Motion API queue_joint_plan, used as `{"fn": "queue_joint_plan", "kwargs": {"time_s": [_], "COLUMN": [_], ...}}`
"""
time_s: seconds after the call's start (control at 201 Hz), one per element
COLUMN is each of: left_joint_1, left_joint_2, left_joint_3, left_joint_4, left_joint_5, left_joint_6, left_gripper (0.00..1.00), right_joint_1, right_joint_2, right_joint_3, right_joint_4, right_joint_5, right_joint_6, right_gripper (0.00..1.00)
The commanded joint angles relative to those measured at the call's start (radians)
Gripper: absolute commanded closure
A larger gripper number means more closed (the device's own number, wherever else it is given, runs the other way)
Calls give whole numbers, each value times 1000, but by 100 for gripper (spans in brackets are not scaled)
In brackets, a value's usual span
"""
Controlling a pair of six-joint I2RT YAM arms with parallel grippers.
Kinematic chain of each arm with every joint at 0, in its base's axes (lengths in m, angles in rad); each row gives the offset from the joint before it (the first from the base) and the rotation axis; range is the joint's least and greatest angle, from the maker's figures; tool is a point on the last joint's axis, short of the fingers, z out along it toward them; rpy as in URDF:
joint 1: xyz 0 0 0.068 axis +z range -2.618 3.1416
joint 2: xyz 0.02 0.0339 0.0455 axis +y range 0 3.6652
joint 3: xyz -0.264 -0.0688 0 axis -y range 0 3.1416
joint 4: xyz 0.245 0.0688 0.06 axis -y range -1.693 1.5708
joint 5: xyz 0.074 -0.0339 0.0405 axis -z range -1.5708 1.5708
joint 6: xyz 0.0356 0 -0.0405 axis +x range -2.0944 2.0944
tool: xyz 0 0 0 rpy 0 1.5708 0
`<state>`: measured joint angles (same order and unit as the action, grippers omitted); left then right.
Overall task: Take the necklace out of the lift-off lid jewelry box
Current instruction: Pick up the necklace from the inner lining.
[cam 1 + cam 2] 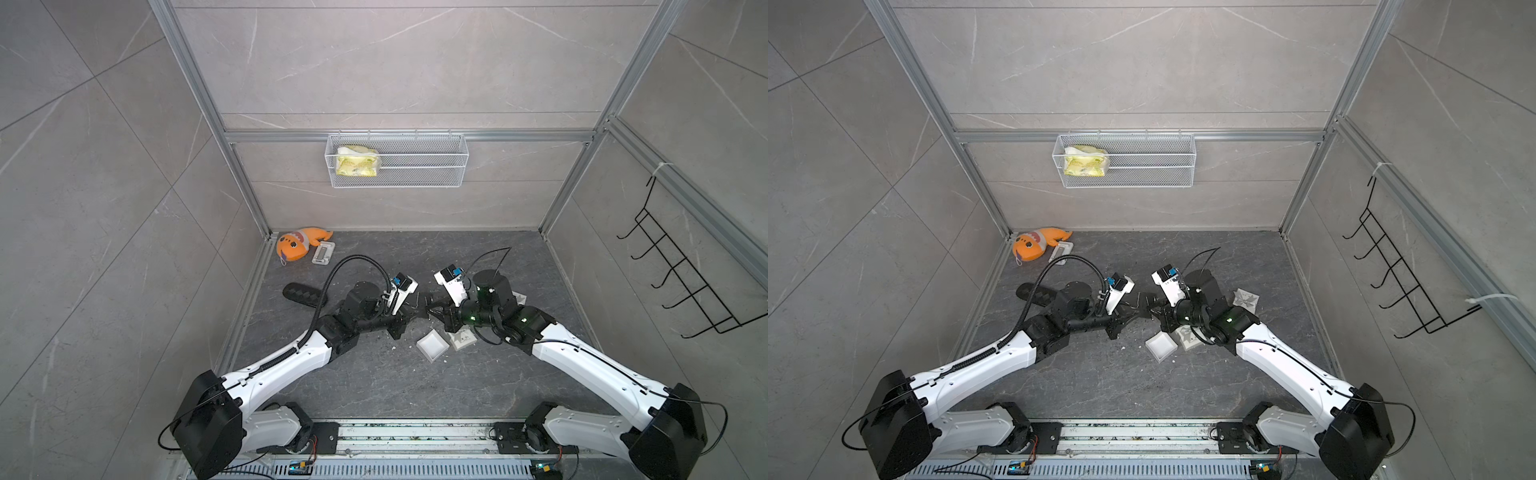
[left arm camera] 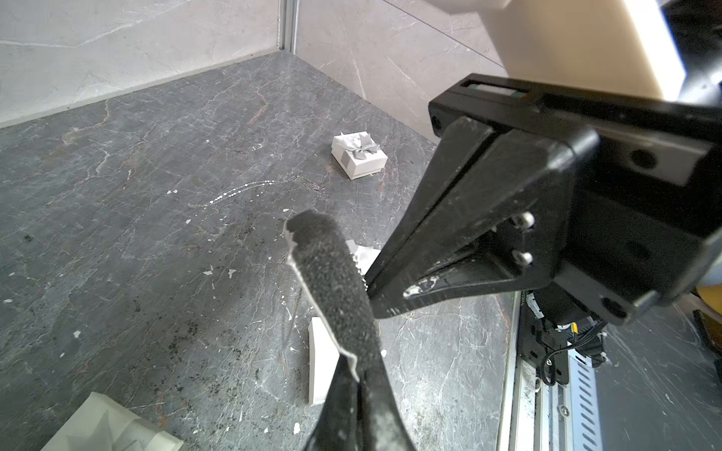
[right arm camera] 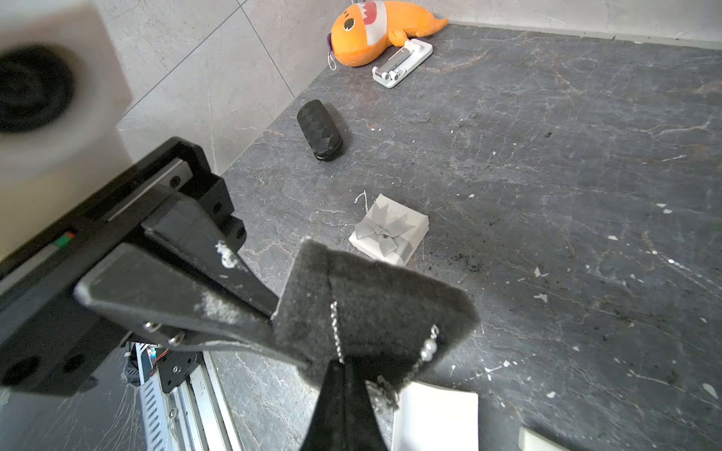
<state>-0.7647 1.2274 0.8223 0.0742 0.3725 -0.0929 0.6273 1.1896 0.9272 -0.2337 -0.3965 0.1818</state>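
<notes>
Two robot arms are facing each other above the middle of the worktop (image 1: 386,386), holding a dark insert pad (image 3: 383,296) in the air between them with the necklace (image 3: 336,332) draped across it. The left pincer (image 2: 361,384) is clamping one edge of the pad. The right pincer (image 3: 340,369) is pressing together on the chain where it crosses the pad's lower edge in the right wrist view.

The white jewelry box (image 1: 432,344) is sitting open and empty at lower centre of both top views, so the lid removal and the lift-out are looking done. What appears left is working the chain free of the pad.

In the right wrist view the necklace's two strands are running roughly top to bottom of the frame. The right-hand strand is carrying pearls (image 3: 428,347) and trailing past the pad's lower edge.
</notes>
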Motion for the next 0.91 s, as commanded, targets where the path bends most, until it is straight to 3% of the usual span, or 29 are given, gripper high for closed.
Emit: {"fn": "queue_joint_plan", "kwargs": {"time_s": [0.0, 0.523, 0.906], "left_joint_1": [11, 16, 16], "left_joint_2": [-40, -38, -31], "left_joint_3": [-3, -9, -31], "left_joint_4": [-36, -184, -288], "left_joint_5": [-34, -196, 73], "left_joint_6": [53, 165, 181], "left_gripper": [100, 100, 100], "right_joint_1": [-9, -29, -71], "right_joint_2": [-15, -19, 82], "right_joint_3": [22, 63, 192], "right_joint_4": [-22, -74, -135], "right_joint_5": [3, 45, 162], "right_joint_6": [-23, -46, -62], "right_gripper": [100, 100, 100]}}
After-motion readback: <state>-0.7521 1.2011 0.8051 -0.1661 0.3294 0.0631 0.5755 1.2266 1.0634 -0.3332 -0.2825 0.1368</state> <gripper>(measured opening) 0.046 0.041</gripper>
